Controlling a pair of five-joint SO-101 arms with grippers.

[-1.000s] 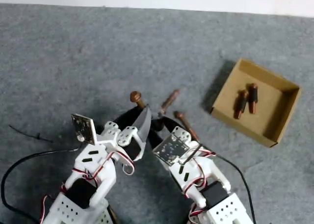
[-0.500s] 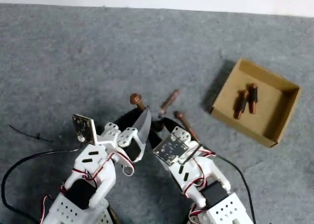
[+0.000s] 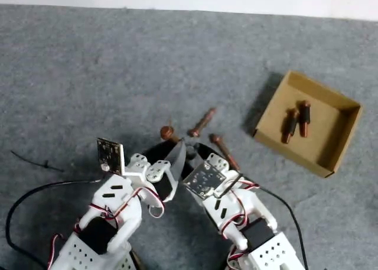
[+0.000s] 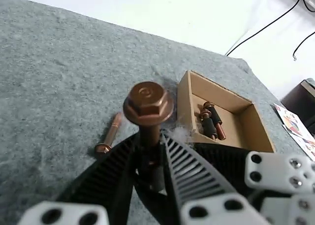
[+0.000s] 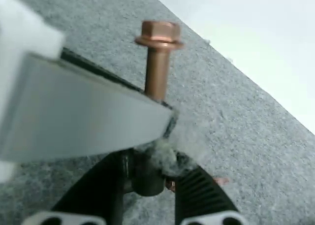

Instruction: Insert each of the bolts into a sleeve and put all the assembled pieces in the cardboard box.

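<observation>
The cardboard box (image 3: 289,152), at the right of the frame, holds two assembled pieces (image 3: 290,123). At lower centre the left gripper (image 4: 151,139) clamps a bolt (image 4: 148,105) above the sleeve (image 5: 146,178), which the right gripper (image 5: 147,172) pinches. Two loose bolts (image 3: 202,122) wait at centre.

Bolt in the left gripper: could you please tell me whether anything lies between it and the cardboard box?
Only two loose bolts lying flat on the table between the held bolt and the box.

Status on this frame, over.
Left gripper shut on copper hex-head bolt. Right gripper shut on dark sleeve at its shank end. Two loose bolts on grey felt; nothing blocking cardboard box.
</observation>
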